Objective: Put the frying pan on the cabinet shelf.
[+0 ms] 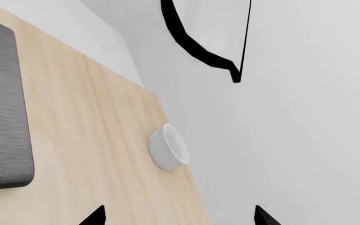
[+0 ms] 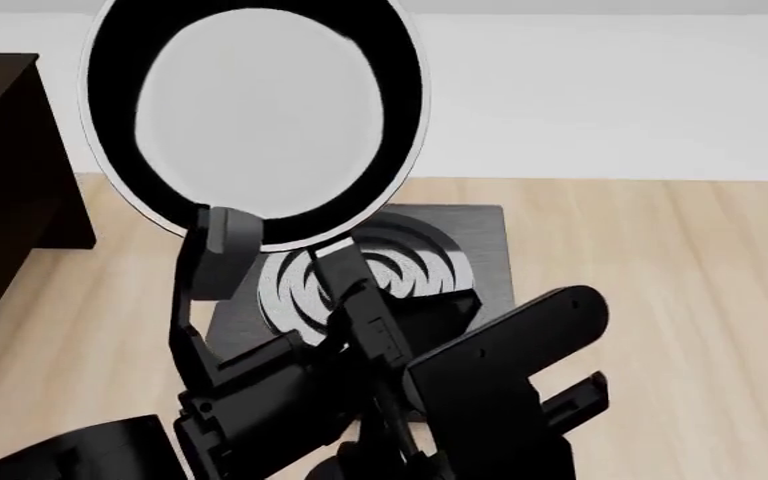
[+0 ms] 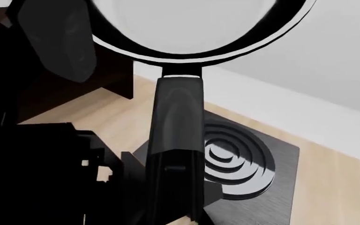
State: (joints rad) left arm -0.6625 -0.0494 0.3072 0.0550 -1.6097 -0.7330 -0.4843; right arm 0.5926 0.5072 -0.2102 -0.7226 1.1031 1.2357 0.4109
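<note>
A pale wood bench point(image 2: 651, 260) runs up to a plain white wall point(image 2: 624, 90), with a square black burner plate point(image 2: 484, 240) near the middle and a small white bowl point(image 1: 168, 146) by the wall. The dark cabinet point(image 2: 4, 180) stands at the left. The pan point(image 2: 257, 110) is raised high above the burner, tilted up so its pale inside faces the head camera, handle point(image 3: 176, 136) pointing down toward the robot. The right hand point(image 3: 174, 206) is closed on that handle's lower end. The left hand point(image 1: 180, 216) shows only two separated tips with nothing between them.
</note>
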